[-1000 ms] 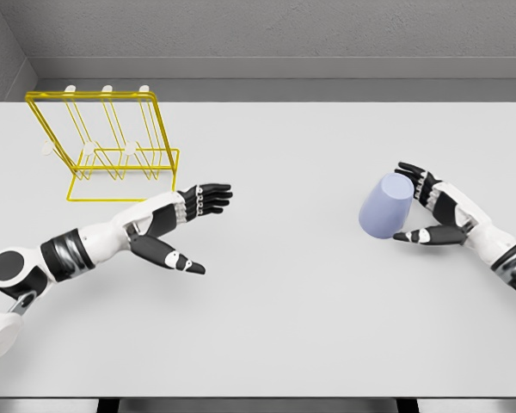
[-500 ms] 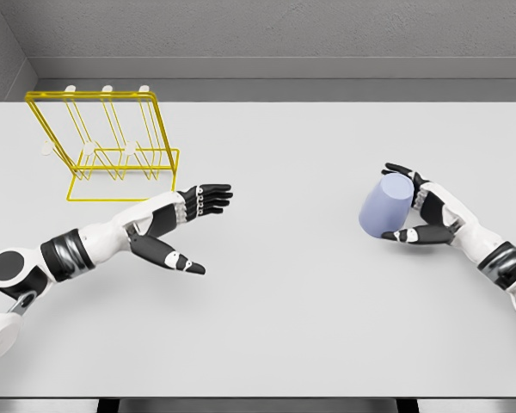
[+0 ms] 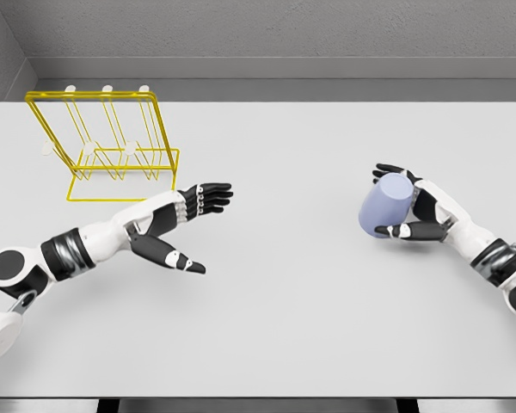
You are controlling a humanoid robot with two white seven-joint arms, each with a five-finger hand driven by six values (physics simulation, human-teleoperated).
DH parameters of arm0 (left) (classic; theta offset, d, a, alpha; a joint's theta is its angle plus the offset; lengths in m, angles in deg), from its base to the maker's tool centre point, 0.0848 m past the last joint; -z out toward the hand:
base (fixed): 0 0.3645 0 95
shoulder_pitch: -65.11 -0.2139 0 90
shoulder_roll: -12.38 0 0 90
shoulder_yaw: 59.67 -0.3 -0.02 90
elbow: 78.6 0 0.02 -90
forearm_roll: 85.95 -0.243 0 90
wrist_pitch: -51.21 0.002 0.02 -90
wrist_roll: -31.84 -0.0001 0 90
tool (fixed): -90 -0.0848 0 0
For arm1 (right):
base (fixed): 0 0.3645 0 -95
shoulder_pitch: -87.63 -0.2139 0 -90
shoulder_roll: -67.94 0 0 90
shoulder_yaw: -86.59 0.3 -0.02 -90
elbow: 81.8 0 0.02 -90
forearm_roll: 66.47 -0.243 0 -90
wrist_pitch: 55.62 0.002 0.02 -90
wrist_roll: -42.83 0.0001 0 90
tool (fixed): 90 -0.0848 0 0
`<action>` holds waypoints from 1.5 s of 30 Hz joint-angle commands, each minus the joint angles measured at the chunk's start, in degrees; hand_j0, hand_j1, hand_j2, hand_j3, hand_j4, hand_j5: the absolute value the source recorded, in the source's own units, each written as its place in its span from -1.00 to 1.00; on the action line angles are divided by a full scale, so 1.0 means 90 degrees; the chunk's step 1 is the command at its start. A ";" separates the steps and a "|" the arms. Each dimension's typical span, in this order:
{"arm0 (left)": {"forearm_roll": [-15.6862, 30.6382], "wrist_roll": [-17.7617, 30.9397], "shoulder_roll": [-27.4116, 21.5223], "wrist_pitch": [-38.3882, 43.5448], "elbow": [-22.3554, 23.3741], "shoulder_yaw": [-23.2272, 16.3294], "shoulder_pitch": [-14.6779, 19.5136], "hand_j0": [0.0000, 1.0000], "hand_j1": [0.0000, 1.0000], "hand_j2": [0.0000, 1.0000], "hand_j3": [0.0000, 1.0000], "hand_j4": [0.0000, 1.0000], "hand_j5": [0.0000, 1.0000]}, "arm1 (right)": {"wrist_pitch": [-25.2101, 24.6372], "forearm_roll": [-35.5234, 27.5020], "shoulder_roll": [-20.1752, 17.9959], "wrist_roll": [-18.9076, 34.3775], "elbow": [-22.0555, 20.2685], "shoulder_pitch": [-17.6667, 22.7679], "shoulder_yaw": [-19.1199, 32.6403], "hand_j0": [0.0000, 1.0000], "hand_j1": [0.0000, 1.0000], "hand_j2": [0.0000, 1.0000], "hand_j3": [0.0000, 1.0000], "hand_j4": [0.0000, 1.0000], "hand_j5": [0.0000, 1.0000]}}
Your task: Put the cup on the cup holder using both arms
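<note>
A pale lavender cup (image 3: 389,212) stands upside down on the white table (image 3: 292,292) at the right. My right hand (image 3: 380,201) wraps around it, with the fingers (image 3: 389,171) over its far side and the thumb on its near side. The yellow wire cup holder (image 3: 90,94) stands at the back left, with nothing on its pegs. In front of it my left hand (image 3: 211,228) hovers open over the table, fingers stretched to the right and thumb spread toward me.
A grey wall runs behind the table's far edge. The table's front edge lies close to the bottom of the view.
My right hand has moved left and closed around the cup, its fingers now behind the cup's far side. The cup has stayed in place. My left arm has stayed still.
</note>
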 commanded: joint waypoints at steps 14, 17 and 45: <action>0.0050 -0.0009 -0.0013 0.0010 0.0001 0.0001 0.0000 1.00 1.00 1.00 1.00 1.00 1.00 | 0.0077 0.0034 0.0013 -0.0003 -0.0006 -0.0039 0.0004 0.29 0.29 0.29 0.29 0.29 0.29; 0.0050 0.0000 -0.0023 0.0001 0.0001 0.0001 0.0000 1.00 1.00 1.00 1.00 1.00 1.00 | 0.0077 0.0063 -0.0007 -0.0003 -0.0055 -0.0107 0.0004 0.29 0.29 0.29 0.29 0.29 0.29; 0.0050 0.0000 -0.0062 0.0001 0.0001 0.0001 -0.0020 1.00 1.00 1.00 1.00 1.00 1.00 | 0.0243 0.0425 0.0540 -0.0003 -0.1090 -0.0625 -0.0406 0.29 0.29 0.29 0.29 0.29 0.29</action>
